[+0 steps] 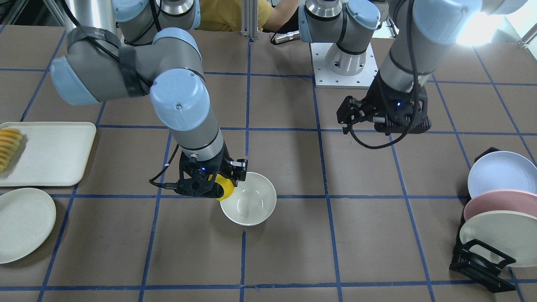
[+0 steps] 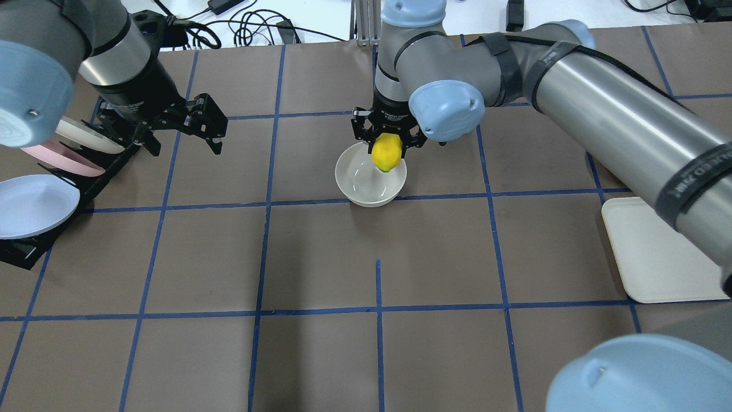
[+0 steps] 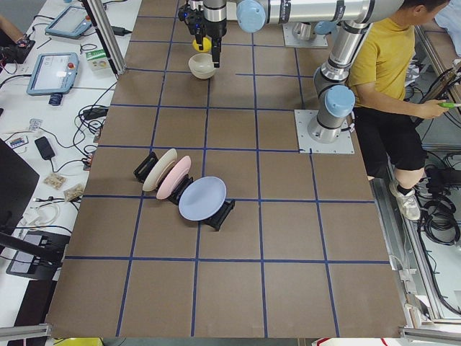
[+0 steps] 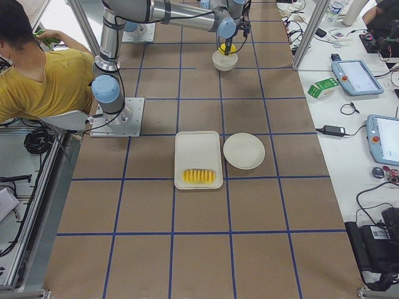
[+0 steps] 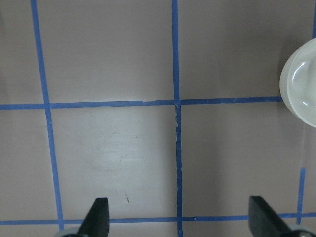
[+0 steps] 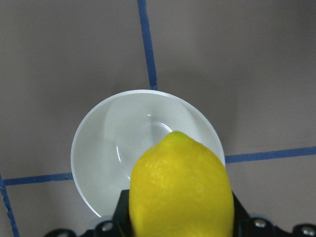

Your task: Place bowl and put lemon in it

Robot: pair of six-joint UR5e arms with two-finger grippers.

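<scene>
The cream-white bowl [image 2: 370,182] stands upright on the table near its middle; it also shows in the front view [image 1: 248,204] and the right wrist view [image 6: 123,143]. My right gripper [image 2: 388,150] is shut on the yellow lemon [image 2: 386,152] and holds it just above the bowl's rim, over its edge. The lemon shows large in the right wrist view [image 6: 181,190] and partly in the front view [image 1: 224,186]. My left gripper [image 2: 209,126] is open and empty, hovering over bare table to the bowl's left; its fingertips [image 5: 98,215] show in the left wrist view.
A black rack with pastel plates [image 2: 40,200] stands at the left edge. A cream tray [image 1: 50,153] with ridged yellow sliced food [image 1: 8,147] and a flat cream plate [image 1: 23,222] lie on my right side. A person in yellow [image 4: 37,81] stands behind the robot base.
</scene>
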